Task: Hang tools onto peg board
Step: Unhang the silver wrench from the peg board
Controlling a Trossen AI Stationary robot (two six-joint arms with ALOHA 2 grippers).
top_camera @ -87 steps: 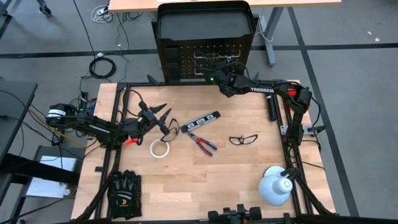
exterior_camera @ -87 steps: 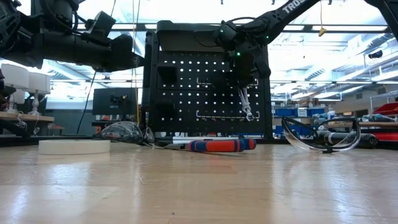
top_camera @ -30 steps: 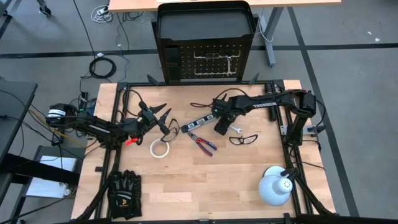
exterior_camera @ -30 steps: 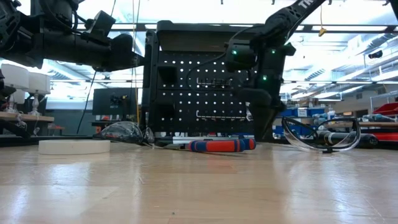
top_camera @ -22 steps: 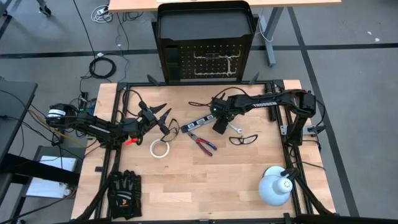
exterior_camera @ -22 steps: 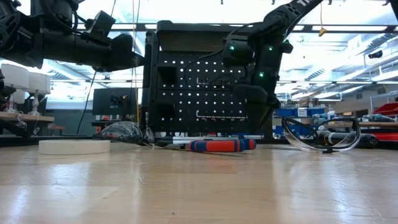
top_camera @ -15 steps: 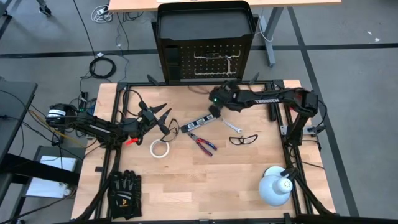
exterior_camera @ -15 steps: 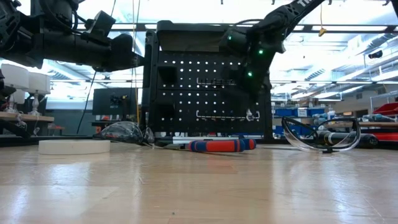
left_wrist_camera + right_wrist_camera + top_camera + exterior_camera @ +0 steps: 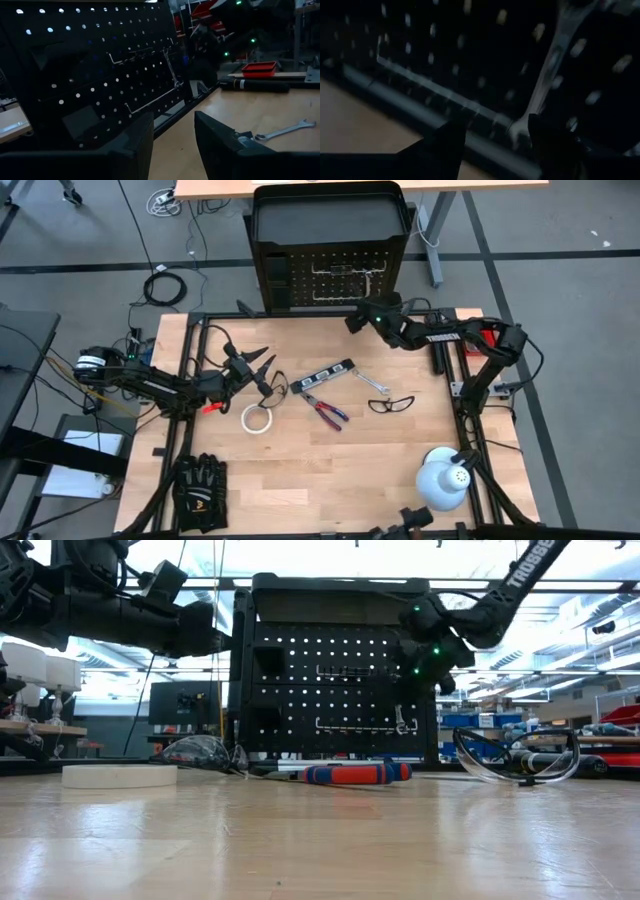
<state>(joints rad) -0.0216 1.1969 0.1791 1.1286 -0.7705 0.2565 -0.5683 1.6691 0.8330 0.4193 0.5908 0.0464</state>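
Nearby, we are finding the white tape roll lying flat beside the left gripper, which is hovering well above the table with its fingers spread and nothing between them. Going farther, the red-handled pliers are lying with handles toward the table's front-right and nose toward the level bar, whose long axis is running diagonally, its far end angled toward the right arm's side. The black-framed glasses are resting just in front of the loose wrench, which is lying flat with its long axis also diagonal. We are judging that wrench stiff, thin and slick (smooth metal on wood), so pinching mid-shank across its narrow edges looks best, leaving an end free for a hook. Farthest off, the right gripper is hanging close before the peg board, fingers apart and empty, facing the hung wrench, which is dangling roughly upright from a hook.
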